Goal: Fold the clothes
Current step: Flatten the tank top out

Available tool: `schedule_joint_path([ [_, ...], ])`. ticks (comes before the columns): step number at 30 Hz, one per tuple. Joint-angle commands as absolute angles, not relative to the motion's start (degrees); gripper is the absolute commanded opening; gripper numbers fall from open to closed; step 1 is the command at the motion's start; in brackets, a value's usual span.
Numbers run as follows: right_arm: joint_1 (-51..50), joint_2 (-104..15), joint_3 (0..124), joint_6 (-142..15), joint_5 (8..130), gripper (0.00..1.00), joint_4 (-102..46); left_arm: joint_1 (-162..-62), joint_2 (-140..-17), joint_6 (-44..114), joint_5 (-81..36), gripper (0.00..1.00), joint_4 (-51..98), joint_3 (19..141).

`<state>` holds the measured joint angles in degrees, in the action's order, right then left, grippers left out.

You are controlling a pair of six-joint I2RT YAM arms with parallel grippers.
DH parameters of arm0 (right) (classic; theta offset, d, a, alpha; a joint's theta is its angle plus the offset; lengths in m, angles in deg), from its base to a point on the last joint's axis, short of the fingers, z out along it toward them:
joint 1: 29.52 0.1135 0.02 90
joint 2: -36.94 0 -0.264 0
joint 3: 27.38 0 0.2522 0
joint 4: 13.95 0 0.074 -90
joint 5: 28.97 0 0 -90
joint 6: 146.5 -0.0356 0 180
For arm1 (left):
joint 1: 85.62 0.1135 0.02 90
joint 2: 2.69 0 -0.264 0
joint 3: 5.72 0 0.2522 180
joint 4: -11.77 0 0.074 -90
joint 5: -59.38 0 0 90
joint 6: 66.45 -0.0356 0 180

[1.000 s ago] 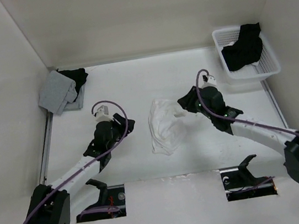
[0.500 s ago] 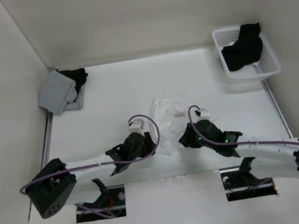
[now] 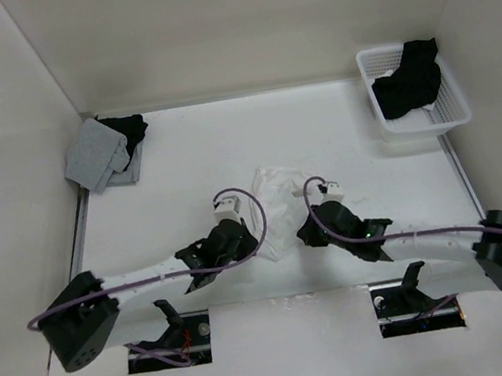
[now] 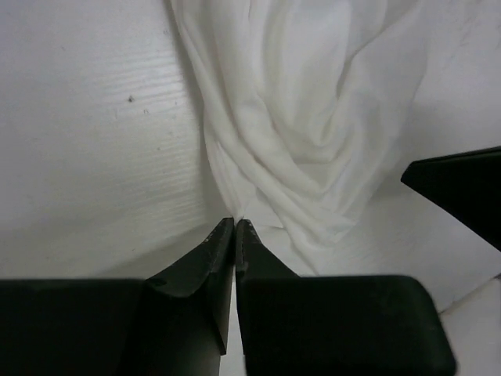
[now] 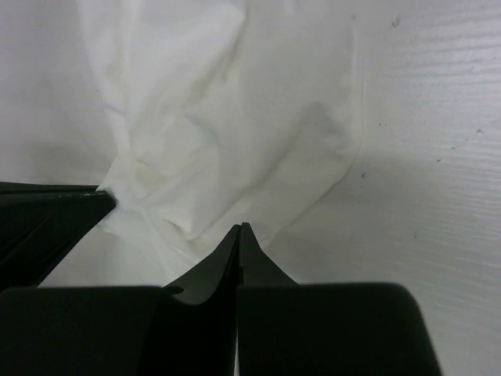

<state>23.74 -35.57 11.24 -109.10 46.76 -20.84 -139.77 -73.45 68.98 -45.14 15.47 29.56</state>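
Observation:
The clothes [image 3: 276, 198], one crumpled white garment, lie in the middle of the white table. Both arms reach low to its near end. My left gripper [image 3: 257, 243] is shut, and in the left wrist view its tips [image 4: 236, 222] pinch a bunched point of the clothes [image 4: 297, 133] at the near hem. My right gripper [image 3: 301, 233] is shut too, its tips [image 5: 243, 227] meeting right on the near edge of the clothes [image 5: 227, 117]; the fingers hide the hem beneath them. Each wrist view shows the other gripper's dark finger at its side.
A white basket [image 3: 454, 113] at the back right holds a black garment [image 3: 408, 77]. A folded grey garment [image 3: 95, 154] with a black one [image 3: 126, 128] beside it lies at the back left. Walls enclose the table on three sides.
Both arms swung down and inward to the garment's near end. Both grippers, open a second ago, have shut on its near hem. The garment has barely shifted.

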Motion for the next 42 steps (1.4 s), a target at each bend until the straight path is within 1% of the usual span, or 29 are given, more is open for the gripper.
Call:
schedule_joint_path([
  [1, 25.98, -20.75, 17.65, -105.91, 41.0, 0.0, -24.7, -137.87, -59.15, 67.24, -47.22, 0.01, 20.42, 37.64],
  [3, 28.95, -11.79, 23.08, -103.37, 37.49, 0.0, -33.03, -137.25, -51.51, 64.35, -50.02, 0.0, 25.24, 43.69],
  [5, 30.99, -8.07, 27.14, -101.34, 34.93, 0.0, -37.19, -137.16, -48.32, 62.24, -51.79, 0.0, 27.72, 47.83],
  [6, 33.52, -5.71, 31.25, -99.59, 32.05, 0.0, -40.78, -137.6, -46.56, 60.4, -52.84, 0.0, 29.47, 51.6],
  [9, 39.24, -4.19, 37.34, -96.07, 24.93, 0.0, -44.67, -139.09, -45.14, 56.96, -54.26, 0.01, 31.59, 59.43],
  [11, 40.31, -5.15, 38.32, -95.18, 22.98, 0.01, -44.85, -139.88, -46.18, 55.55, -54.17, 0.01, 31.95, 63.12],
  [13, 40.49, -7.87, 36.14, -96.58, 23.32, 0.13, -42.32, -144.78, -50.39, 53.1, -52.16, 0.01, 31.69, 72.08],
  [14, 40.49, -8.14, 35.69, -96.67, 23.58, 0.15, -41.78, -145.25, -50.67, 52.82, -52.15, 0.01, 31.68, 72.73],
  [15, 40.49, -9.54, 33.51, -97.19, 25.5, 0.28, -39.95, -147.34, -52.24, 51.43, -52.24, 0.01, 31.68, 75.52],
  [17, 40.49, -11.56, 30.86, -97.63, 29.45, 0.4, -37.66, -149.2, -53.74, 49.92, -52.94, 0.01, 31.77, 78.08],
  [19, 40.49, -12.62, 28.31, -98.08, 31.66, 0.47, -35.2, -150.52, -54.8, 48.52, -53.64, 0.02, 31.86, 79.49],
  [20, 40.57, -13.5, 25.17, -98.16, 33.67, 0.52, -31.62, -150.26, -55.15, 47.56, -53.91, 0.02, 31.6, 79.59],
  [22, 40.57, -14.12, 22.17, -99.04, 36.05, 0.53, -28.7, -147.81, -56.03, 47.28, -54.09, 0.03, 30.99, 78.37],
  [25, 40.92, -11.93, 18.2, -100.45, 36.16, 0.53, -25.96, -144.03, -59.18, 51.22, -48.84, 0.05, 29.85, 76.08],
  [27, 40.93, -9.22, 16.36, -101.06, 34.84, 0.47, -26.66, -142.97, -62.08, 55.17, -45.66, 0.07, 27.66, 73.97],
  [30, 38.91, -3.24, 14.16, -104.13, 31.95, 0.28, -32.09, -142.61, -68.93, 61.85, -43.45, 0.15, 22.21, 70.37],
  [31, 37.34, -0.61, 13.45, -106.14, 30.72, 0.22, -35.33, -142.44, -72.44, 64.66, -43.1, 0.19, 19.93, 69.49],
  [33, 34.53, 3.7, 12.4, -109.14, 29.65, 0.14, -40.78, -142.0, -79.38, 68.27, -42.57, 0.29, 15.8, 69.22],
  [35, 31.97, 6.43, 11.43, -110.64, 29.47, 0.12, -43.79, -140.77, -88.34, 71.0, -40.74, 0.47, 11.4, 71.49],
  [36, 31.0, 7.14, 10.9, -110.82, 29.91, 0.12, -44.41, -140.51, -91.68, 71.54, -38.9, 0.52, 10.16, 72.98],
  [37, 30.21, 7.58, 10.64, -110.91, 30.52, 0.14, -45.02, -140.16, -95.37, 72.15, -35.75, 0.54, 9.54, 75.08],
  [38, 29.77, 7.5, 10.46, -110.91, 31.14, 0.18, -45.29, -139.89, -97.15, 72.85, -33.54, 0.54, 9.1, 76.06],
  [40, 29.5, 6.28, 10.02, -110.65, 31.76, 0.24, -44.33, -139.71, -96.91, 72.95, -33.08, 0.53, 8.22, 74.76],
  [41, 29.41, 5.05, 9.93, -110.3, 31.93, 0.24, -43.28, -139.28, -95.16, 72.51, -34.21, 0.52, 7.61, 72.32],
  [42, 29.06, 2.78, 10.19, -109.6, 32.54, 0.22, -41.97, -138.75, -93.32, 72.25, -35.44, 0.52, 7.34, 69.94],
])
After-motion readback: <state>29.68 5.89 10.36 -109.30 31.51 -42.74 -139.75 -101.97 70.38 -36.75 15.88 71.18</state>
